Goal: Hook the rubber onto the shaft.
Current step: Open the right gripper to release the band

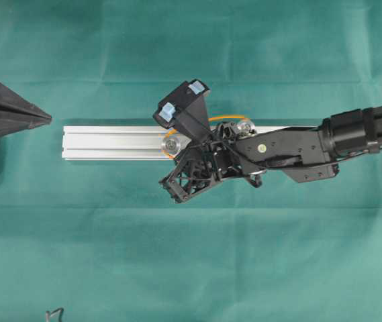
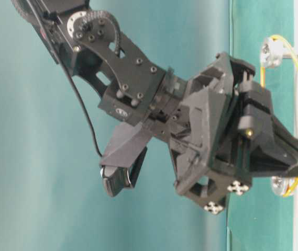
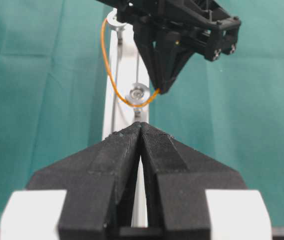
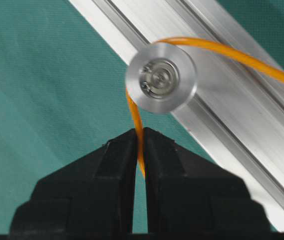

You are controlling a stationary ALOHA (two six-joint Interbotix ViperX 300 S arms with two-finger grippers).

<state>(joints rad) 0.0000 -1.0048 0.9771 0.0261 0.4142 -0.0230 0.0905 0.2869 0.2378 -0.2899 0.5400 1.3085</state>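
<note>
right gripper (image 4: 140, 150) | we are clamping the rubber band (image 4: 137, 122) between shut fingers | band running up from the tips round the near shaft's cap (image 4: 160, 77), then along the rail (image 1: 110, 142) to the far shaft (image 1: 246, 126) | left gripper (image 3: 141, 131) closed, empty, well apart

The rail (image 4: 241, 100) and round shaft cap (image 4: 160, 77) are shiny brushed metal, the band (image 4: 231, 52) smooth orange rubber, the table cloth (image 1: 244, 255) matt green
</note>
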